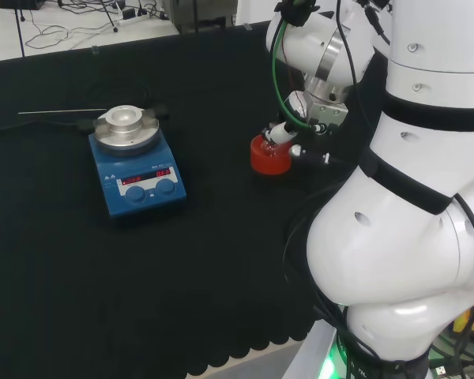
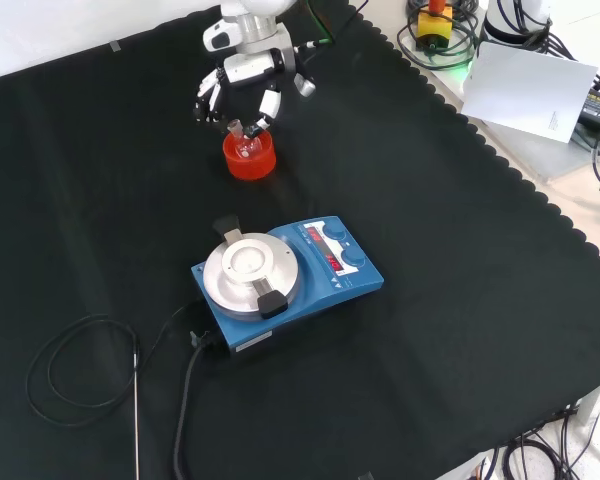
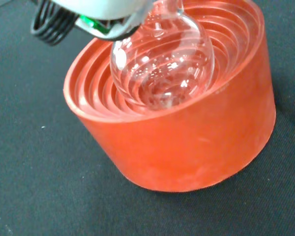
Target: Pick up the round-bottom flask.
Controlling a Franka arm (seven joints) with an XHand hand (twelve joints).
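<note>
A clear round-bottom flask sits in a red ribbed stand on the black tabletop, neck tilted, directly beneath the robot hand, whose curled fingers are still apart around that neck.

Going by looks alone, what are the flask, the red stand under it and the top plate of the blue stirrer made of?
Round-bottom flask: clear glass by the look, glossy, the ribs showing through it.
Red stand: matte, slightly dusty; probably rubber or soft plastic, with moulded concentric ribs inside.
Top plate: brushed or dull silver metal, likely aluminium or steel; its blue stirrer body looks like painted metal or plastic, which I cannot settle.
</note>
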